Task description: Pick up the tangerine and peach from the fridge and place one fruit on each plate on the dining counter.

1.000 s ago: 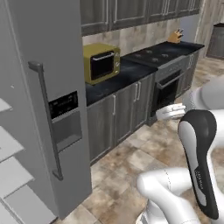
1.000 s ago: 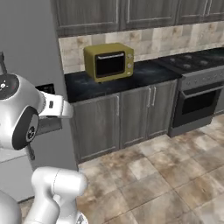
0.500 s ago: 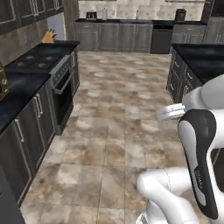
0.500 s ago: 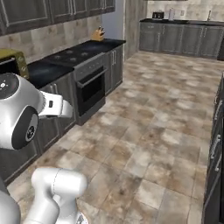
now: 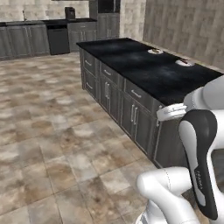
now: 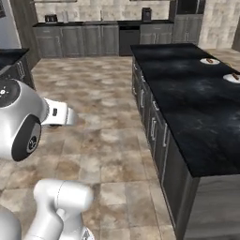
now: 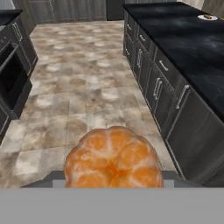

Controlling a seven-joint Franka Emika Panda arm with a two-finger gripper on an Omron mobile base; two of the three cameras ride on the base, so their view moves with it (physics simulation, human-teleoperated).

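My gripper (image 7: pixel 113 186) is closed on the tangerine (image 7: pixel 113 159), which sits between the fingers, carried above the tiled floor (image 7: pixel 87 87). The dining counter (image 5: pixel 148 65) lies ahead to my right; two white plates (image 6: pixel 210 61) rest near its far end.

The dining counter (image 6: pixel 197 112) has a glossy black marbled top. Two white plates (image 6: pixel 209 61) (image 6: pixel 232 78) rest directly on it, near its far end, well apart.
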